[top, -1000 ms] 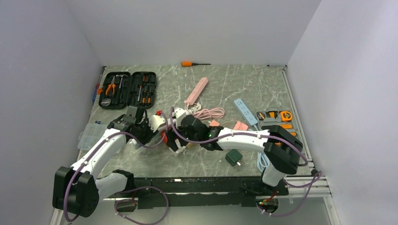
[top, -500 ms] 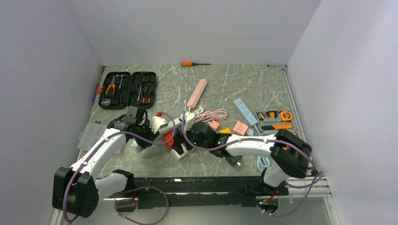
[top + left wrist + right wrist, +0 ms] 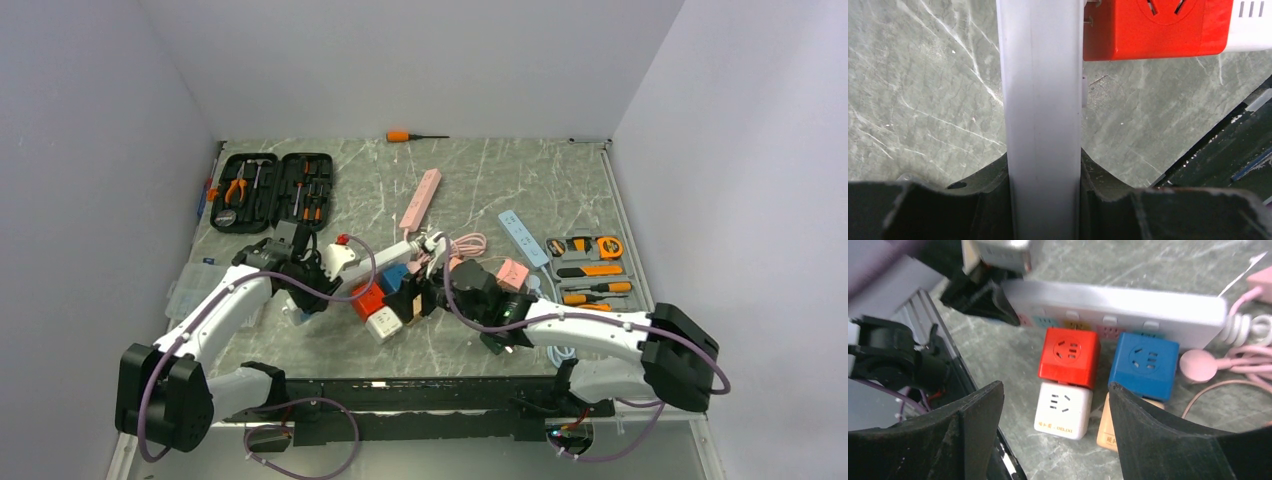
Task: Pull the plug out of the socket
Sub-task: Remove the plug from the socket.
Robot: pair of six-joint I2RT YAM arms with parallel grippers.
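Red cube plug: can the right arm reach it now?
Probably yes. The right gripper is open and faces the red cube plug; only the white cube sits against its near side.

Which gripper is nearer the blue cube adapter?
Right. The right gripper hovers open just in front of the blue cube adapter, apart from it. The left gripper clamps the white power strip at its far end, past the red cube.
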